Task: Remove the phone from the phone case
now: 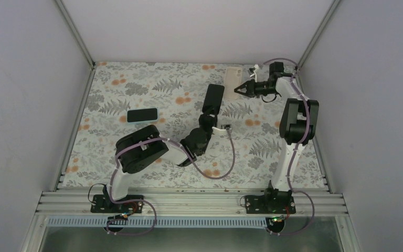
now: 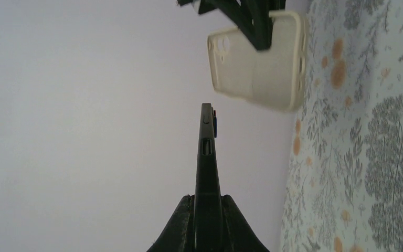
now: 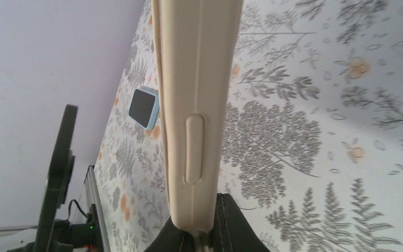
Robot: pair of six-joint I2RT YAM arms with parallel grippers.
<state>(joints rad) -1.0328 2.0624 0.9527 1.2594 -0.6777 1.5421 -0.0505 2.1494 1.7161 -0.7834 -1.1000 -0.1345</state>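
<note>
My left gripper (image 1: pixel 208 113) is shut on the near end of a black phone (image 1: pixel 213 97) and holds it flat above the table's middle. In the left wrist view the phone (image 2: pixel 207 163) shows edge-on between the jaws of that gripper (image 2: pixel 208 203). My right gripper (image 1: pixel 240 90) is shut on a beige phone case (image 1: pixel 234 77) at the back right. In the left wrist view the case (image 2: pixel 262 68) looks empty, with its camera cut-out showing. The right wrist view shows the case (image 3: pixel 197 94) edge-on in the right gripper (image 3: pixel 203 227), and the black phone (image 3: pixel 57 173) apart at the left.
A second phone in a light-blue case (image 1: pixel 142 114) lies flat on the floral cloth (image 1: pixel 136 89) at the left, also in the right wrist view (image 3: pixel 144 106). Grey walls close in the left, back and right. An aluminium rail (image 1: pixel 189 202) runs along the near edge.
</note>
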